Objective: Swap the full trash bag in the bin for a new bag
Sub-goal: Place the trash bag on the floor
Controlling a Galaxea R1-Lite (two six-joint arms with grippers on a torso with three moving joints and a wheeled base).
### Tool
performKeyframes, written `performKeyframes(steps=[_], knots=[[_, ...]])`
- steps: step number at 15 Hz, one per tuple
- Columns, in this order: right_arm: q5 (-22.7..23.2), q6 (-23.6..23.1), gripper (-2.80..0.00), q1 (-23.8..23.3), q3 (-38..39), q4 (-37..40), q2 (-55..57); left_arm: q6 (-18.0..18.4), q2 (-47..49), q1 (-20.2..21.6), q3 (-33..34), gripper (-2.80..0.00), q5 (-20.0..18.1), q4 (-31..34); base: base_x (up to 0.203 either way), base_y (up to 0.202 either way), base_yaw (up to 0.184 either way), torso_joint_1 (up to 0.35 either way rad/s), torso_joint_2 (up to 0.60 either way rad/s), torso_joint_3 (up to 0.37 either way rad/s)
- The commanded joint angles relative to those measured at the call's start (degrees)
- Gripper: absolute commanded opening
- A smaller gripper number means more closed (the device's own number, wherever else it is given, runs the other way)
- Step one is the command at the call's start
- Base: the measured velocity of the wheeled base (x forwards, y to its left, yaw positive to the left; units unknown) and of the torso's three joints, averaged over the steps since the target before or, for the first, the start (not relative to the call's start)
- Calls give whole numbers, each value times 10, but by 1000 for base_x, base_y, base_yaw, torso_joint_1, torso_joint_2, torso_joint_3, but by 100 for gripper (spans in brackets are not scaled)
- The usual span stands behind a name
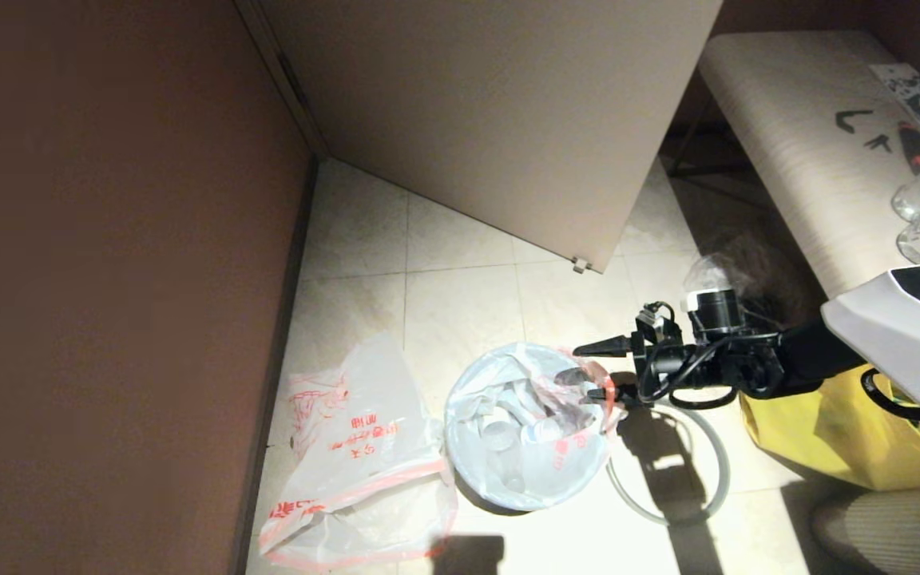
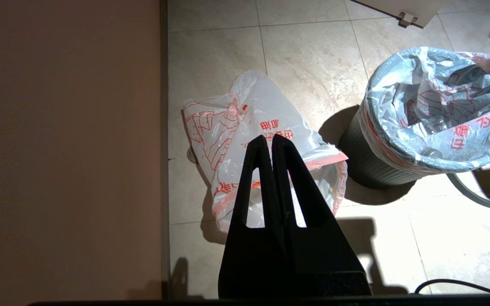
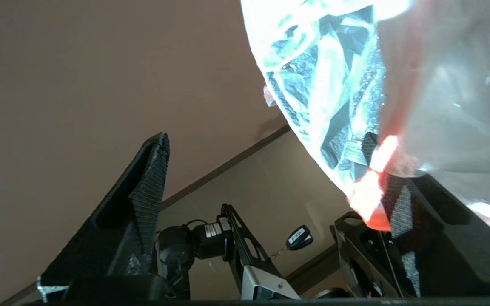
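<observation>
Full trash bag (image 1: 525, 431) not yet lifted from bin (image 2: 366, 163); hoop (image 1: 672, 463) already laid on floor. New bag (image 1: 356, 459) waits left. Right gripper (image 1: 602, 369) at hem, jaws wide, nothing held. Left gripper (image 2: 269, 142) parked, jaws closed, empty.

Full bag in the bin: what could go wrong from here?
1. The right end effector stands open at the full bag's hem; closing may pinch only thin film, which could tear or slip.
2. The bag is folded over the bin rim; lifting may drag or tip the bin.
3. The loose hoop lies beside it and could snag.
</observation>
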Motion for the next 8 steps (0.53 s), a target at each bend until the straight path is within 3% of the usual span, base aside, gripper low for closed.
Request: performKeyframes(steps=[1, 2, 8], knots=[[3, 2, 0, 5, -3, -1, 0, 0, 0, 0, 1, -280, 0, 0, 0, 0, 0, 0, 0, 0], [3, 2, -280, 7, -2, -1, 0, 0, 0, 0, 1, -280, 0, 0, 0, 0, 0, 0, 0, 0], [7, 5, -280, 5, 14, -3, -15, 0, 0, 0, 1, -280, 0, 0, 0, 0, 0, 0, 0, 0]])
